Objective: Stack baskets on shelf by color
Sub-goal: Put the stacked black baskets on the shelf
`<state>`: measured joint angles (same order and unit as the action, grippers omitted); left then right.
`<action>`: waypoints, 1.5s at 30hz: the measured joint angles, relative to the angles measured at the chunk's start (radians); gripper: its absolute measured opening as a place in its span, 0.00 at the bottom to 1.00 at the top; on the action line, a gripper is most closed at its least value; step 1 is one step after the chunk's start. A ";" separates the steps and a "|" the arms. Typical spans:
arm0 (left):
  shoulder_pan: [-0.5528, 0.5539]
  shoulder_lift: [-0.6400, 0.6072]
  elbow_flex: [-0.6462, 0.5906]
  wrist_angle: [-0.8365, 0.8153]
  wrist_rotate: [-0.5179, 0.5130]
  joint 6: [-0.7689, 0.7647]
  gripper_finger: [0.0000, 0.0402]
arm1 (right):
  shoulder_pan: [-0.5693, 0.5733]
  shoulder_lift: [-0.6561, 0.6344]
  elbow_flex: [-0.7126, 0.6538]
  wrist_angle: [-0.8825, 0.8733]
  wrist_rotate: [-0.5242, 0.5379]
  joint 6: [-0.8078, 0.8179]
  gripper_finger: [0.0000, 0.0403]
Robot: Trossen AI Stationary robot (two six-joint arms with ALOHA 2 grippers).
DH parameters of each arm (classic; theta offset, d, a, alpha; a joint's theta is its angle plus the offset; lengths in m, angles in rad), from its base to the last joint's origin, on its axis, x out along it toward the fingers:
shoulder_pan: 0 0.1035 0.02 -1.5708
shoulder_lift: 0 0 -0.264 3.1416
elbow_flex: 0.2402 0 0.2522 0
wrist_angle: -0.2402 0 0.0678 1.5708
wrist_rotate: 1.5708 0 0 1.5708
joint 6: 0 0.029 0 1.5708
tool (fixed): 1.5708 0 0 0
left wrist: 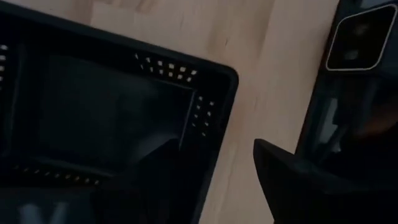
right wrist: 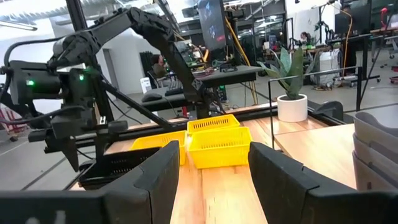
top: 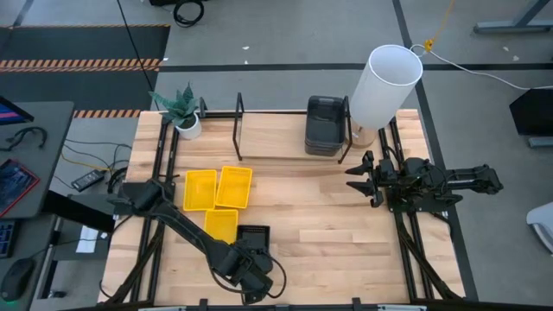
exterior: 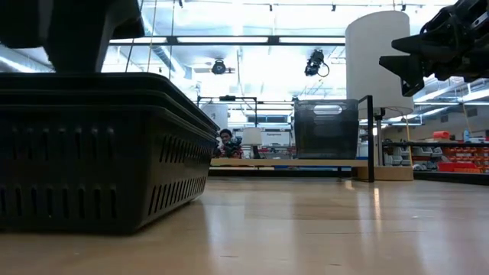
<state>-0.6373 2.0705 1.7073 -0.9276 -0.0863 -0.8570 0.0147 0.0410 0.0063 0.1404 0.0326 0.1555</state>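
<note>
A black perforated basket (top: 253, 235) rests on its base near the table's near edge; it looms at the left of the low view (exterior: 99, 153). My left gripper (top: 251, 278) hangs over it, open; in the left wrist view (left wrist: 214, 155) its fingers stand either side of one basket wall (left wrist: 211, 112). Three yellow baskets (top: 221, 192) lie on the table left of centre. Dark grey baskets (top: 326, 125) sit nested on the shelf (top: 239, 121). My right gripper (top: 361, 177) is open, raised over the table's right part (right wrist: 211, 168), touching nothing. My left gripper comes from above, pointing down, with one finger (left wrist: 155, 174) over the black basket's inside and the other finger (left wrist: 298, 180) outside its wall, over bare wood. Whether either finger touches the wall, I cannot tell. The basket stands flat on the table.
A tall white cylinder (top: 384, 86) stands at the shelf's right end beside the grey baskets. A potted plant (top: 183, 117) stands at the shelf's left end. A camera unit (left wrist: 357, 37) sits on the table close beside the black basket. Bare wood lies between the arms.
</note>
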 joint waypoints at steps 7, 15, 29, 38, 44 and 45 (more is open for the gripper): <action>-0.012 0.032 0.001 -0.011 -0.031 0.038 0.47 | 0.000 0.000 0.000 0.000 0.000 0.000 0.49; -0.013 0.074 0.000 -0.015 -0.033 0.054 0.35 | 0.000 0.000 0.000 0.001 0.000 0.000 0.49; -0.010 0.066 0.001 -0.005 -0.047 0.115 0.05 | 0.000 0.000 0.000 0.001 0.000 0.000 0.49; 0.037 0.063 0.091 -0.143 -0.106 0.243 0.05 | 0.000 0.000 0.000 0.001 0.000 0.000 0.49; 0.117 0.043 0.121 -0.208 -0.151 0.372 0.05 | 0.000 0.000 0.000 0.001 0.000 0.000 0.49; 0.134 0.032 0.121 -0.208 -0.155 0.391 0.05 | 0.000 0.000 0.000 0.000 0.000 0.000 0.49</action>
<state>-0.5033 2.1028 1.8282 -1.1353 -0.2409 -0.4663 0.0147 0.0410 0.0063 0.1406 0.0324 0.1553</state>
